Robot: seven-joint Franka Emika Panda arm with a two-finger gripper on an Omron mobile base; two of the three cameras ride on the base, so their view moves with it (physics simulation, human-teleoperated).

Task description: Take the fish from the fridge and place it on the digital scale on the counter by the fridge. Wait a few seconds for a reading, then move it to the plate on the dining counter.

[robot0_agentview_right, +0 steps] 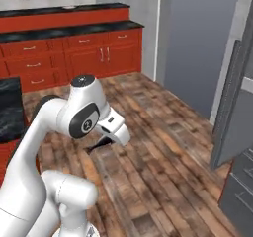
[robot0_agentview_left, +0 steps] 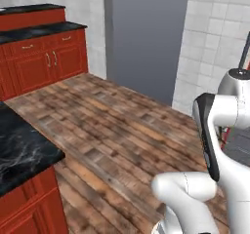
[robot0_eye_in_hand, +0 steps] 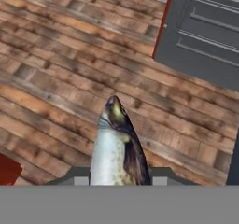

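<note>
Gripper [robot0_eye_in_hand: 119,180] w/ fish [robot0_eye_in_hand: 118,146], mid wood floor [robot0_eye_in_hand: 56,73].

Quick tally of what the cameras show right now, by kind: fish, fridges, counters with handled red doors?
fish: 1, held in the gripper
fridge: 1, door open
counter with handled red doors: 1
Total: 3

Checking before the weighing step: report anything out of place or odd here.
The fridge door hangs open at the right. The fish is out of it, sticking up between the end effector fingers over bare wooden floor, not over any counter. Nothing looks spilled or damaged.
</note>
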